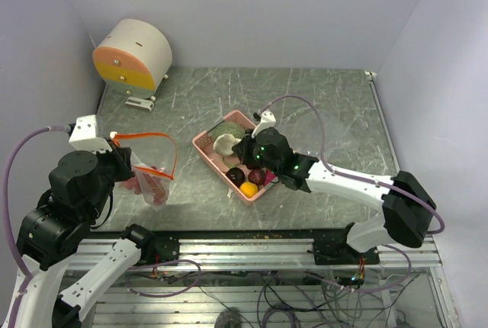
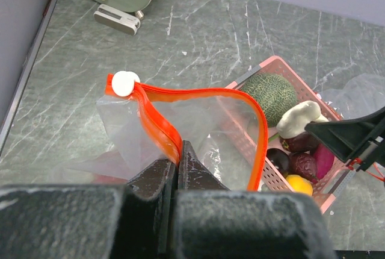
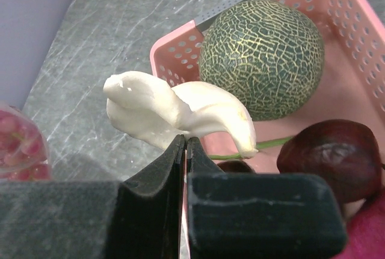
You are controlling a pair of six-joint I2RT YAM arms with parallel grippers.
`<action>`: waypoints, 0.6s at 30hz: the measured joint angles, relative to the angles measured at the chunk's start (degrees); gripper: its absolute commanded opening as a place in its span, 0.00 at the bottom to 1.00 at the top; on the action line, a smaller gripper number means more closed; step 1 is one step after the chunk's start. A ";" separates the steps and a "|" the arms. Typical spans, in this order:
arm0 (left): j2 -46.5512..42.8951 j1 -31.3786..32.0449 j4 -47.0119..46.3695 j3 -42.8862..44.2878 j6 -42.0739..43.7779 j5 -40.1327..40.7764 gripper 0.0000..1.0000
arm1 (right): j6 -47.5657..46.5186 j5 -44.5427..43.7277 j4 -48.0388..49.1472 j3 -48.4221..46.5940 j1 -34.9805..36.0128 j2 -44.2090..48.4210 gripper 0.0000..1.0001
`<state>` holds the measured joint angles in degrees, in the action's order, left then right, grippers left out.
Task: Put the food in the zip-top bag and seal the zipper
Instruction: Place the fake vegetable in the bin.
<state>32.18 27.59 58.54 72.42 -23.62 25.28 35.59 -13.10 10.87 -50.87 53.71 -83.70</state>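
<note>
Only the overhead view takes in both arms at once: the left one is bent close to its base, and the right one is stretched low across the worktop [image 1: 328, 107] to the pink basket [image 1: 200, 143]. The left wrist view shows the left pincer [image 2: 177, 165] clamped on the zipper [image 2: 198, 95]. The zip-top bag [image 2: 123, 129] hangs open-mouthed just beyond its tips, with the white slider [image 2: 125, 82] at the far end. The right wrist view shows reddish grapes [image 3: 18, 144] behind clear plastic, left of the right pincer [image 3: 183, 147]. That pincer is pressed together, its tips touching the underside of the whitish bulb [image 3: 174, 111]. Whether it actually grips the bulb, I cannot tell. In the basket beyond it sits a green netted piece [image 3: 261, 57], and to its right a dark purple fruit [image 3: 337, 150]. From above, an orange-yellow fruit [image 1: 248, 189] shows too.
</note>
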 measured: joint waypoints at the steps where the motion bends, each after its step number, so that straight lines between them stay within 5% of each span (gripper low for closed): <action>1: 0.00 0.00 0.00 -0.02 0.00 0.00 0.07 | 0.31 -0.52 -1.36 -0.02 0.00 1.05 0.00; 11: -0.83 0.00 -0.02 -0.17 0.00 0.00 0.07 | 4.52 -10.40 -17.62 0.72 0.00 5.66 0.04; 18: -0.85 0.00 -0.02 -0.31 0.00 -0.02 0.07 | 6.78 -15.45 -26.62 0.22 0.00 4.42 0.68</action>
<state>31.33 27.59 58.52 72.12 -23.62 25.26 42.37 -28.56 -15.75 -50.65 53.71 -79.29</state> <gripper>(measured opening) 0.072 0.492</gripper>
